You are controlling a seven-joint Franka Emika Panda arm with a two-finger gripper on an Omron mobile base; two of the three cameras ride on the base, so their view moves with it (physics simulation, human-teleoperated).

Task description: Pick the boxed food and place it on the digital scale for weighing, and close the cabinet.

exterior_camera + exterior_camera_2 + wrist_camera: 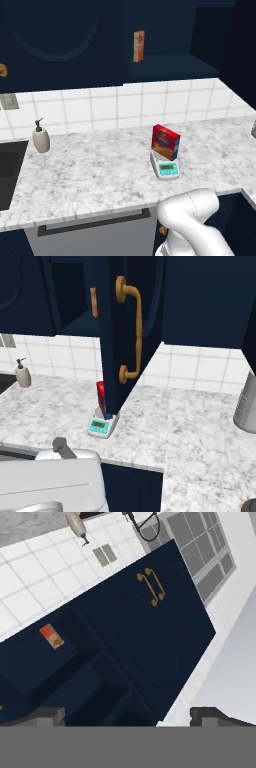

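A marbled grey-white surface (95, 172) runs below a white tiled wall, turning a corner at the right, with broad bare stretches on both sides of the task's things. Near its front edge stands the digital scale (165, 167), and the boxed food (165, 141) sits upright on its plate, tilted a little toward the wall (in the right base view only a red sliver of it (100, 396) shows beside the door). Above, the cabinet (165, 35) is open: its door (127, 331) swings out over the surface, its brass handle (131, 331) facing the right base camera and its lower edge hanging well above the scale (101, 426). On the open shelf stands a slim orange-tan box (139, 46), well apart from everything else. A soap dispenser (41, 137) stands far to the left beside the dark sink (10, 170), and a grey cylinder (247, 403) stands at the right end. The gripper (127, 716) points at the cabinet's open shelves and closed neighbouring door (150, 627); its fingertips (47, 714) stand wide apart with nothing between them.
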